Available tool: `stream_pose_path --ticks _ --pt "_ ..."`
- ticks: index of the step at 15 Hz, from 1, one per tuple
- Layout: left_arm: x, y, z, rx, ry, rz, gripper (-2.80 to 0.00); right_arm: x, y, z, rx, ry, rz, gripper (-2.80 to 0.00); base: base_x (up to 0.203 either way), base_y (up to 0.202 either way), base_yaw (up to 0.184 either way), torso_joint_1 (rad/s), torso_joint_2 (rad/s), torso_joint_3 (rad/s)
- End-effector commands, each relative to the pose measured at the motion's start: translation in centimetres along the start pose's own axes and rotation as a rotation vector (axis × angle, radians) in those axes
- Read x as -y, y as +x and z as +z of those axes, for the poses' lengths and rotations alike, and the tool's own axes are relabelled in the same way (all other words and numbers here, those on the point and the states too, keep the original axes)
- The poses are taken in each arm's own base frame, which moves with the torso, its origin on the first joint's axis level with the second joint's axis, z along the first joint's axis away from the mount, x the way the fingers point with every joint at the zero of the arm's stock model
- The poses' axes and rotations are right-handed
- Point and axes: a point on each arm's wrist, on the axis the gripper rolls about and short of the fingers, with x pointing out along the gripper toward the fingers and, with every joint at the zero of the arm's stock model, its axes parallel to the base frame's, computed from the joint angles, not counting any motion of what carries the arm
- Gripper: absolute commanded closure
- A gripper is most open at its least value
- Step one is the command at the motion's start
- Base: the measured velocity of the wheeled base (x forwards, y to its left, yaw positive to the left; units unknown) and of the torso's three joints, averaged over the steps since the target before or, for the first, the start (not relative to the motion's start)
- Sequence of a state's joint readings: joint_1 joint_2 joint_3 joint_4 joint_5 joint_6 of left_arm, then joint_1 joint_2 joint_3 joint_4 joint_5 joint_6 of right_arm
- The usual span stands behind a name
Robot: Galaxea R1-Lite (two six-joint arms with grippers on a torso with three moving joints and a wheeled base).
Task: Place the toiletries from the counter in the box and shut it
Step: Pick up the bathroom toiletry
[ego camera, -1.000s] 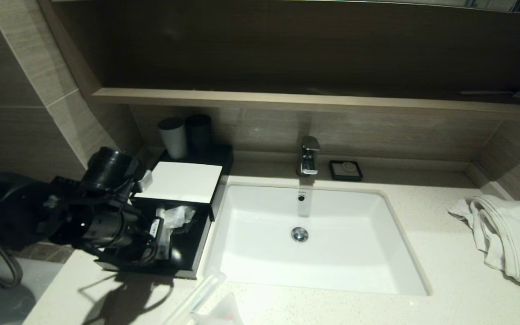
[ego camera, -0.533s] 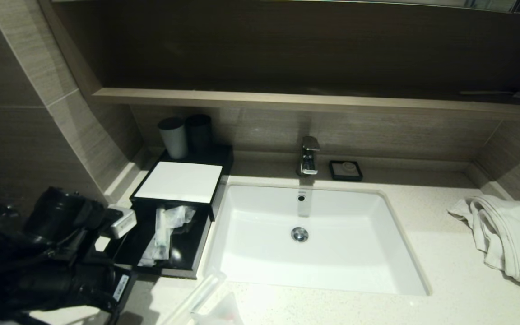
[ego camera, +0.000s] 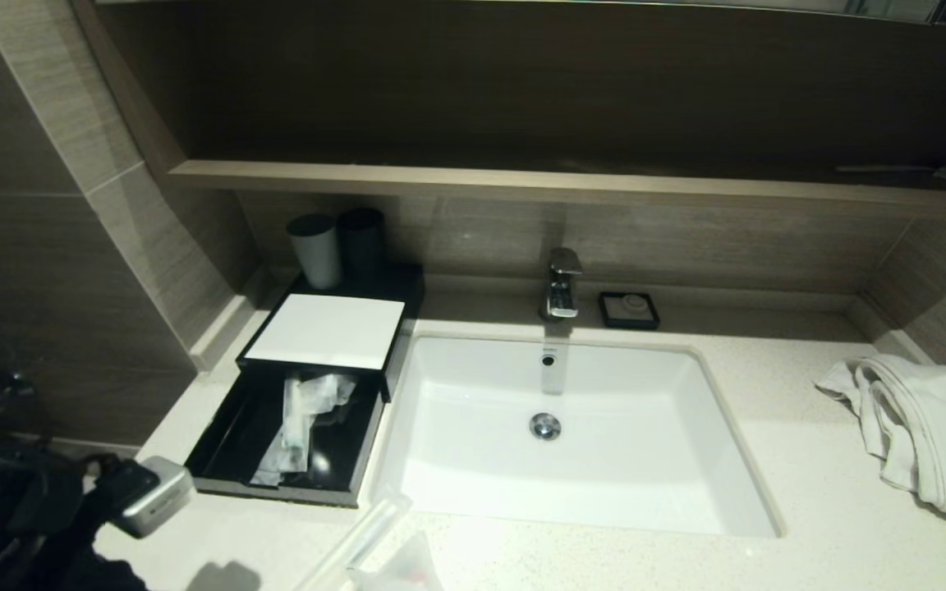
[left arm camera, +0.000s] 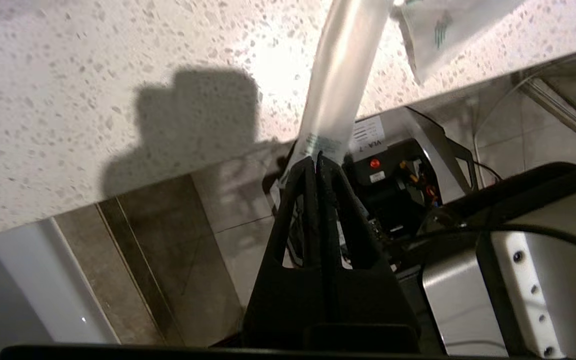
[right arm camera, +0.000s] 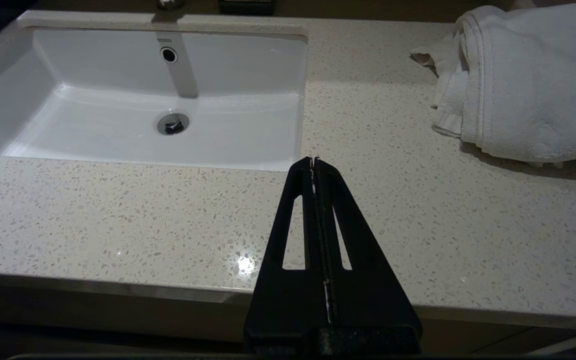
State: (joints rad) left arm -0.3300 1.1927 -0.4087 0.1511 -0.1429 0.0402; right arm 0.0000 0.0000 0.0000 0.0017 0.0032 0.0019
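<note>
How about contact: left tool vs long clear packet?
Cannot tell. Left wrist view: the shut left tool overlaps the long clear packet at its end, but neither contact nor gap shows.

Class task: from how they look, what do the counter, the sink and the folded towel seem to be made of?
Counter: speckled, polished stone, likely quartz or terrazzo; it glints.
Sink: glossy white ceramic, probably; smooth with reflections.
Towel: white terry cotton, apparently; soft folds, fuzzy nap.

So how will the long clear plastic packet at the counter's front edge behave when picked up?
The long clear plastic packet is thin film: probably light, slippery. Long and narrow, it may sag held by one end. Its end seems to overhang the speckled counter, so a push could drop it.
</note>
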Motion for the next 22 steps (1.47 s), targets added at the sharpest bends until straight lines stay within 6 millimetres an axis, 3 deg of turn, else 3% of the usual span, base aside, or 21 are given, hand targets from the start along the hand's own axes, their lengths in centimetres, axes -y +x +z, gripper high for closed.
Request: stream_pose_path --ticks 1,8,22 --pt "0.1 -0.6 -1.1 0.02 0.003 -0.004 0.0 0.0 0.0 0.0 0.0 0.0 0.0 0.0 0.0 0.0 0.0 0.0 0.0 0.0" --pt "0.1 0.5 -3.8 -0.011 0.098 -0.008 0.0 0.0 0.0 0.0 0.0 0.0 0.0 0.0 0.0 0.0 0.0 0.0 0.0 0.0" --pt "-0.1 2.7 -3.9 -0.053 0.096 -0.047 0.0 0.0 0.0 0.0 0.0 0.0 0.0 0.0 0.0 0.0 0.0 0.0 0.0 0.0"
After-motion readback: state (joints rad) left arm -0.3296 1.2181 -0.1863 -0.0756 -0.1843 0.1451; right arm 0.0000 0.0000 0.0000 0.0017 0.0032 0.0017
